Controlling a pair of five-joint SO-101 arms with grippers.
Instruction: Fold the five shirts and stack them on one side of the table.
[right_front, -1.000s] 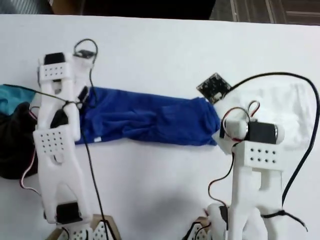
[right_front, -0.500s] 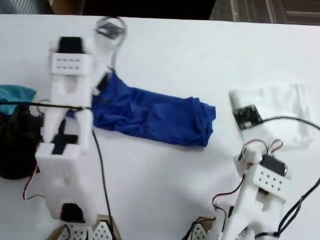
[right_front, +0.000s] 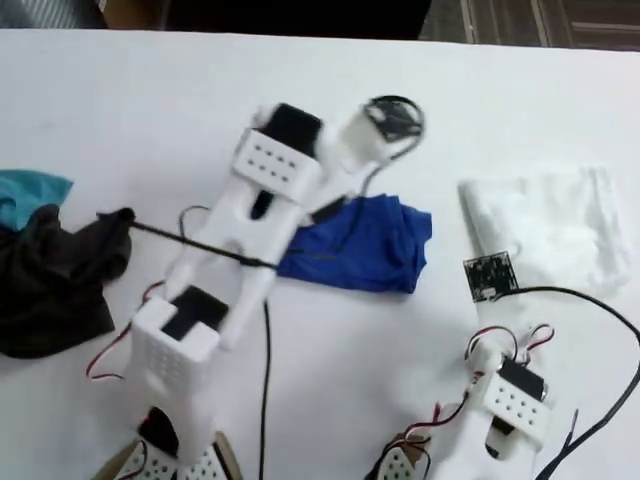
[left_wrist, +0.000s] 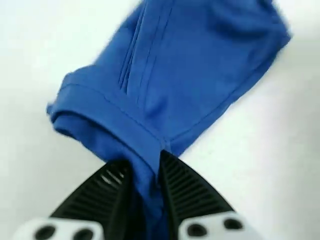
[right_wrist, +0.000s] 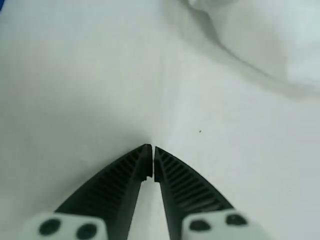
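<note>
The blue shirt lies bunched at the table's middle, one end lifted and folded over itself. My left gripper is shut on the hem of the blue shirt; in the high view the left gripper sits at the shirt's left edge. A folded white shirt lies at the right. My right gripper is shut on nothing over bare table near the front right, with the white shirt beyond it. A black shirt and a teal shirt lie heaped at the left edge.
The left arm slants across the table's middle, its cable trailing toward the black shirt. The right arm is drawn back at the front right. Bare table stretches along the far side.
The left arm swung right, carrying the blue shirt's left end over toward its right end. The right arm let go of the shirt's right end and pulled back to the front.
</note>
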